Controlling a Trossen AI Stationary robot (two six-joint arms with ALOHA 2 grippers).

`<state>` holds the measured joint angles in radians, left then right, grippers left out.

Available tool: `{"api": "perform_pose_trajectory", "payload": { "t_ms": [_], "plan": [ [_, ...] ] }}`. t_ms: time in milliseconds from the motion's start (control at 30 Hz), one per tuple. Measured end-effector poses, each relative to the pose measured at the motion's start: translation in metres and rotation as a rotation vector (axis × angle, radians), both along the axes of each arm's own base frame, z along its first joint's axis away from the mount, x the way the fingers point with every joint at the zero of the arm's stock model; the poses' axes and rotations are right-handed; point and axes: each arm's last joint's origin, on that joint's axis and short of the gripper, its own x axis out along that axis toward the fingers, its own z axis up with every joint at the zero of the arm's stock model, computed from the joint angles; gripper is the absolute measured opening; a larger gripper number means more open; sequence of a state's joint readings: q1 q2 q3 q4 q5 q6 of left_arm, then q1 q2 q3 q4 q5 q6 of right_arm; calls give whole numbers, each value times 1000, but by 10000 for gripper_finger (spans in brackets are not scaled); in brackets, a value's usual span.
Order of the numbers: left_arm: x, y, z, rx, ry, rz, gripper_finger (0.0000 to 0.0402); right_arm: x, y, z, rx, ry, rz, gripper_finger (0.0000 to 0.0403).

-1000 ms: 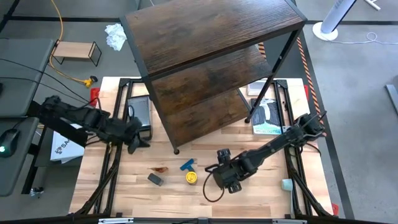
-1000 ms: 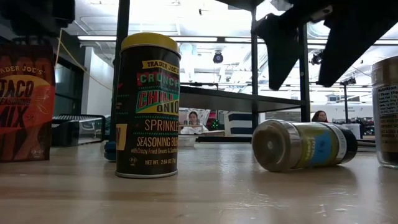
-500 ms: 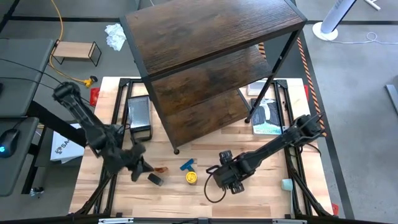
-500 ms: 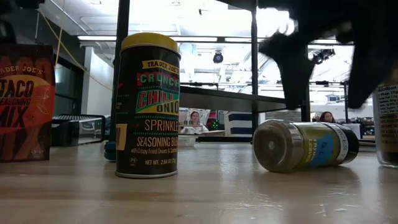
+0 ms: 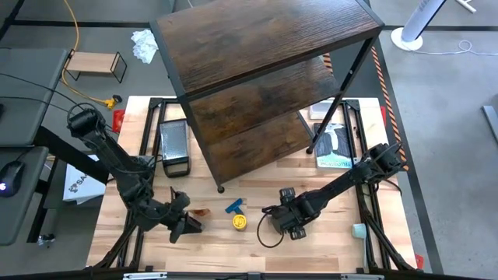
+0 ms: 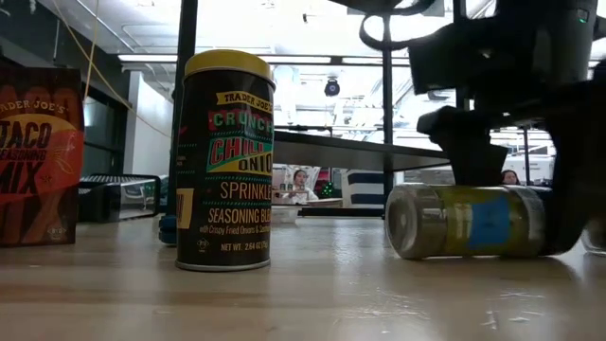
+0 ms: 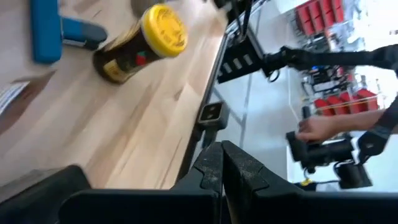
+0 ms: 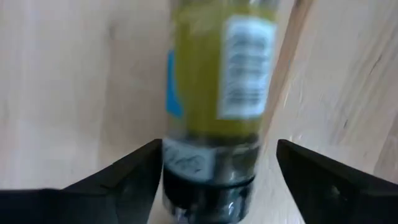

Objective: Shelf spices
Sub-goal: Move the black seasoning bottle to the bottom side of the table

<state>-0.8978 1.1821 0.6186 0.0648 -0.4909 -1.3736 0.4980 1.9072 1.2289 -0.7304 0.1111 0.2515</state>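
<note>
right gripper (image 8: 214, 168) sits spread around the lying clear glass jar of yellow-green spice with a black lid (image 6: 466, 222), lower centre-right of the high view. its long axis runs across the low view, lid right. close off-centre and you'll roll it. left gripper (image 5: 185, 224) is pressed together, lower left.

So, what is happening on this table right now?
A two-armed robot is putting spices away on a shelf. The right tool is down at a jar lying on its side, with its open fingers on either side of the jar's dark cap end; it has not closed on the jar yet. The left tool is shut and empty, well above the front left of the table. A yellow-lidded jar stands upright nearby. Nothing shows on the top shelf board.
</note>
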Motion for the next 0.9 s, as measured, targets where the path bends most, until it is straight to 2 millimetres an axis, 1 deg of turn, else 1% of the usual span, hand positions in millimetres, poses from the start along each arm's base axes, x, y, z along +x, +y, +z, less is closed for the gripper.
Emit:
{"api": "perform_pose_trajectory", "payload": {
  "t_ms": [100, 200, 233, 300, 333, 400, 467, 600, 667, 733, 833, 900],
  "plan": [
    [-1, 3, 5, 18, -38, 20, 0, 2, 1, 0, 17, -22, -25, 254],
    [-2, 9, 16, 25, -102, 52, 0, 3, 2, 5, 14, -15, -36, 196],
    [-1, 12, 20, 29, -129, 57, 0, 4, 2, 8, 11, -11, -36, 185],
    [0, 17, 32, 46, -215, 53, 0, 5, 1, 18, 5, -9, -16, 185],
    [2, 20, 41, 72, -265, 50, 0, 6, 1, 26, 6, -20, -3, 185],
    [5, 25, 62, 156, -359, 41, 0, 10, 0, 48, -4, -80, 17, 185],
    [10, 30, 80, 293, -411, 32, 1, 14, -4, 72, -34, -153, 24, 185],
    [23, 42, 109, 579, -408, 14, 20, 24, -22, 123, -58, -310, -57, 185],
    [31, 49, 125, 661, -444, 37, 41, 29, -33, 147, -29, -389, -113, 185],
    [38, 56, 144, 706, -509, 76, 70, 35, -42, 172, 1, -482, -167, 185],
    [46, 64, 168, 731, -598, 116, 122, 40, -51, 209, 20, -628, -208, 185],
    [49, 67, 178, 725, -613, 140, 159, 42, -52, 234, 47, -720, -203, 185]
  ]
}}
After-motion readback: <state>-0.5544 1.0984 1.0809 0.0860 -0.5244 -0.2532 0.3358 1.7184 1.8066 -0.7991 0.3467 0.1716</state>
